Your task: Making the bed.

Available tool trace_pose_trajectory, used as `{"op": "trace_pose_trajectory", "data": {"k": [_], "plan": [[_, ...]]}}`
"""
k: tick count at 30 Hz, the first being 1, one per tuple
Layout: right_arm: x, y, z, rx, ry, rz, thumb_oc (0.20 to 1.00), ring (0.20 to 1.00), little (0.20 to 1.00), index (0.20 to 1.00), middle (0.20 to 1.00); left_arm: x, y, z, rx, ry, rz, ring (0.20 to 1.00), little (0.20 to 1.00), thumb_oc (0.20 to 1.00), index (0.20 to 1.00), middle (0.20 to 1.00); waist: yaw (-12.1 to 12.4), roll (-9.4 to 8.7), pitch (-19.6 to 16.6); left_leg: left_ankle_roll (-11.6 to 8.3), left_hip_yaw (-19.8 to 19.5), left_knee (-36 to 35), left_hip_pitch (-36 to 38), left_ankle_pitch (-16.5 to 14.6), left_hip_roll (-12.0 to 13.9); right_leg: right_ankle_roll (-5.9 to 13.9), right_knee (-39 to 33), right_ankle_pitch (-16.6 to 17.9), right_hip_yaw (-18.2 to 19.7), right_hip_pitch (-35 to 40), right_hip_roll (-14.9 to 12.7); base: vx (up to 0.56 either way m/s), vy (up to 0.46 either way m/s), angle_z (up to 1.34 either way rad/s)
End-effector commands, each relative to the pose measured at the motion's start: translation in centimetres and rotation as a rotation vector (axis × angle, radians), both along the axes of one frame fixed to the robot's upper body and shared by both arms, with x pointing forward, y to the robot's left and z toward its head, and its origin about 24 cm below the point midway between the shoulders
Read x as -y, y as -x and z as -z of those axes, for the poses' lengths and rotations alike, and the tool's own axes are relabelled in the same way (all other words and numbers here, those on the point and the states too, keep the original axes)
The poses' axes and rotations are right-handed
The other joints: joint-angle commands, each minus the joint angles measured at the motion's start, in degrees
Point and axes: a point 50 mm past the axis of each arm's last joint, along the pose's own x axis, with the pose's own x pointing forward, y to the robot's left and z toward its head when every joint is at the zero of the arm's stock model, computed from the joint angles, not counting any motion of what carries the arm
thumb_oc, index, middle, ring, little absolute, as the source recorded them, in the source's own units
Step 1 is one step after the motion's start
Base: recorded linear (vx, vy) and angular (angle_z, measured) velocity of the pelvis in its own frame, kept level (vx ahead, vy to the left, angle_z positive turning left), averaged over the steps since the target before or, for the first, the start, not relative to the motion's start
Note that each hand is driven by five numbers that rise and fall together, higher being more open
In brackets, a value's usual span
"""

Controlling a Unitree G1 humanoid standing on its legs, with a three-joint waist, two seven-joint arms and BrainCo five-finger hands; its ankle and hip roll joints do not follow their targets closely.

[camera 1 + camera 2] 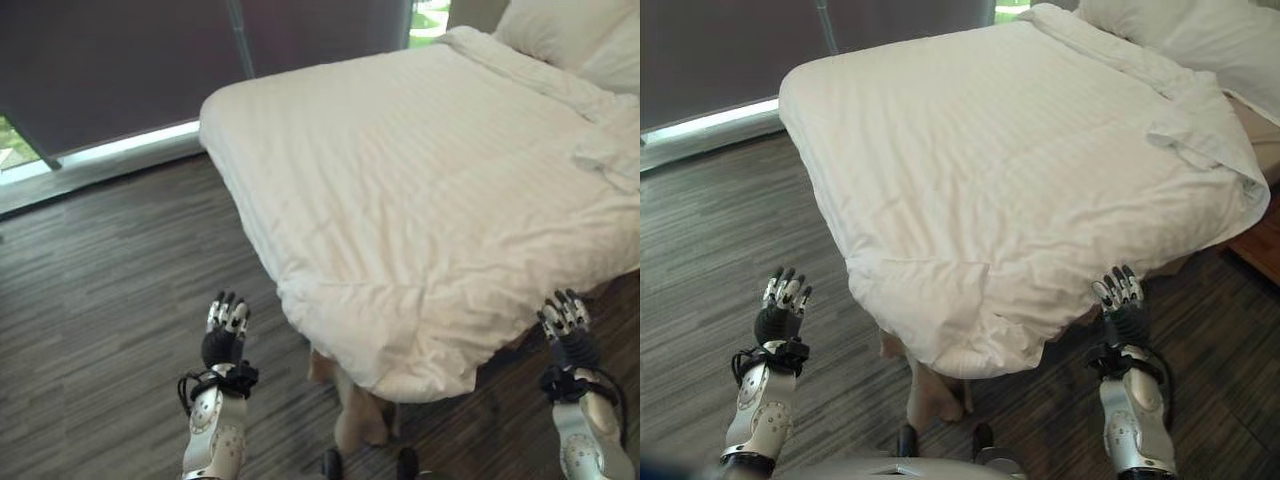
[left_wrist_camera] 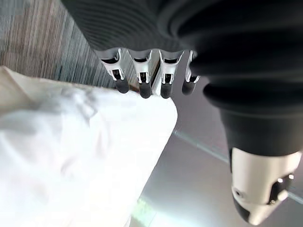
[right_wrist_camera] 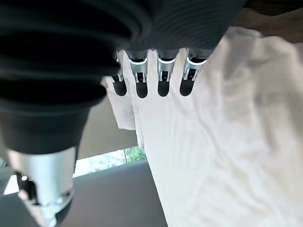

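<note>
Between left hand (image 1: pixel 780 312) and right hand (image 1: pixel 1121 303), both empty with fingers straight, duvet (image 1: pixel 1020 170) corner overhangs; mostly spread, right-side fold near pillow (image 1: pixel 1200 35) left to smooth

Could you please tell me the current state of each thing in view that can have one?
duvet: spread over the bed, its near corner hanging off the mattress corner, a fold turned back near the pillows.
pillows: lying at the head of the bed.
left hand: open, fingers straight, raised over the floor, apart from the duvet.
right hand: open, fingers straight, at the duvet's hanging edge, holding nothing.
</note>
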Motion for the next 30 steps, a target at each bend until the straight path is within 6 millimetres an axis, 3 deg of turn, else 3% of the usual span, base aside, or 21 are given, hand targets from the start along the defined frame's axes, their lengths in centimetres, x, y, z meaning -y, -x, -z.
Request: {"op": "trace_pose_trajectory", "data": {"k": [1, 4, 8, 13, 24, 30], "plan": [[-0.6, -2.4, -3.3, 0.129, 0.093, -0.099, 1.000, 1.000, 1.000, 1.000, 1.000, -1.1, -0.8, -1.4, 0.053, -0.091, 0.044, 1.000, 1.000, 1.000, 1.000, 1.000, 2.2, -1.72, -1.6, -2.48, 0.6, 0.7, 0.4, 1.1, 2.3, 3.53, 0.7, 1.2, -1.5, -0.2, -3.2, 0.00, 0.051, 0.12], [-1.4, -4.0, -4.3, 0.101, 0.237, -0.217, 1.000, 1.000, 1.000, 1.000, 1.000, -1.2, -0.3, -1.1, 0.036, -0.096, 0.063, 1.000, 1.000, 1.000, 1.000, 1.000, 3.9, -2.88, -1.4, -2.13, 0.4, 0.7, 0.2, 0.9, 1.9, 3.82, 0.9, 1.6, -1.7, -0.3, -3.4, -0.01, 0.053, 0.11], [-2.6, -5.6, -3.7, 0.000, 0.407, -0.353, 1.000, 1.000, 1.000, 1.000, 1.000, -1.5, -0.2, -1.2, 0.036, -0.108, 0.080, 1.000, 1.000, 1.000, 1.000, 1.000, 5.9, -3.76, -1.0, -1.90, 0.0, 0.7, 0.0, 0.9, 1.7, 4.08, 1.1, 1.8, -2.5, -0.1, -3.6, 0.00, 0.039, 0.04], [-3.0, -5.9, -2.9, -0.058, 0.480, -0.388, 1.000, 1.000, 1.000, 1.000, 1.000, -1.9, -0.1, -1.2, 0.030, -0.113, 0.067, 1.000, 1.000, 1.000, 1.000, 1.000, 7.1, -4.15, -0.7, -1.85, -0.8, 0.7, -0.3, 1.0, 1.5, 4.21, 1.1, 1.6, -3.5, 0.2, -3.8, 0.02, 0.019, 0.04], [-1.6, -5.6, -1.6, -0.169, 0.621, -0.363, 1.000, 1.000, 1.000, 1.000, 1.000, -1.9, 0.3, -0.7, 0.011, -0.104, 0.061, 1.000, 1.000, 1.000, 1.000, 1.000, 7.4, -4.06, -0.6, -1.72, -1.5, 0.7, -0.5, 0.8, 1.2, 4.36, 0.7, 1.5, -4.0, 0.3, -4.1, 0.01, 0.008, 0.05], [-3.4, -6.9, -0.9, -0.198, 0.700, -0.438, 1.000, 1.000, 1.000, 1.000, 1.000, -1.3, -0.2, -0.7, 0.016, -0.095, 0.084, 1.000, 1.000, 1.000, 1.000, 1.000, 8.0, -3.92, 0.2, -1.63, -1.1, 0.7, -0.9, 0.9, 1.1, 4.58, 0.7, 1.8, -3.5, -0.5, -4.1, 0.00, 0.006, -0.01]]}}
